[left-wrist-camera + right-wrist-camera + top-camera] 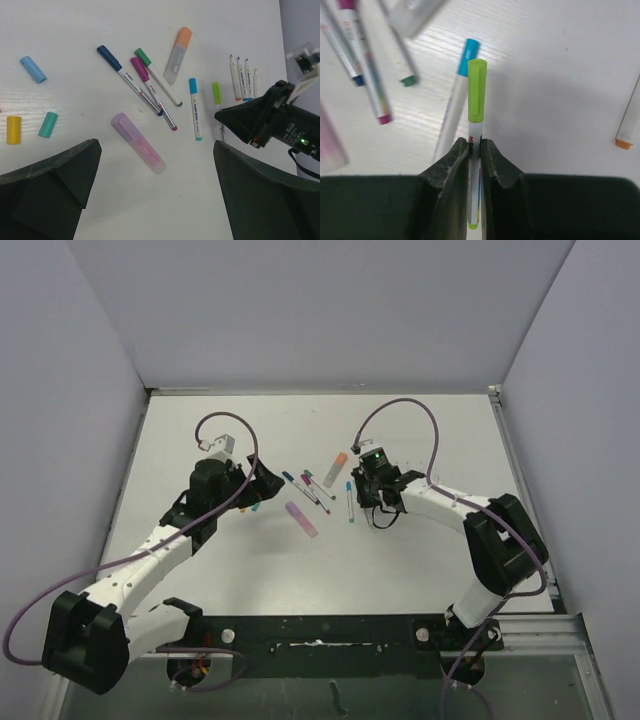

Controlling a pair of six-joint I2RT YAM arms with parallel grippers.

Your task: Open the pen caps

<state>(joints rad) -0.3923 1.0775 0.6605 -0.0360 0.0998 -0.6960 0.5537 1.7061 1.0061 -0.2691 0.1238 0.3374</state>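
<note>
Currently R gripper (475,145) is clamped narrow on the barrel of the lime pen (475,131), just right of the pen cluster, mid-table. Lime cap (477,90) is still on, sticking out past the fingers. L gripper (155,146) hangs wide open and empty over the cluster's left side. Best approach imo: lift pen clear, bring L onto the cap only, pinch square, pull straight along the axis w/o bending.

Pens (135,86) fan out at the middle of the tabletop (75,30), loose caps (48,124) left of them, pen row (245,77) right.
</note>
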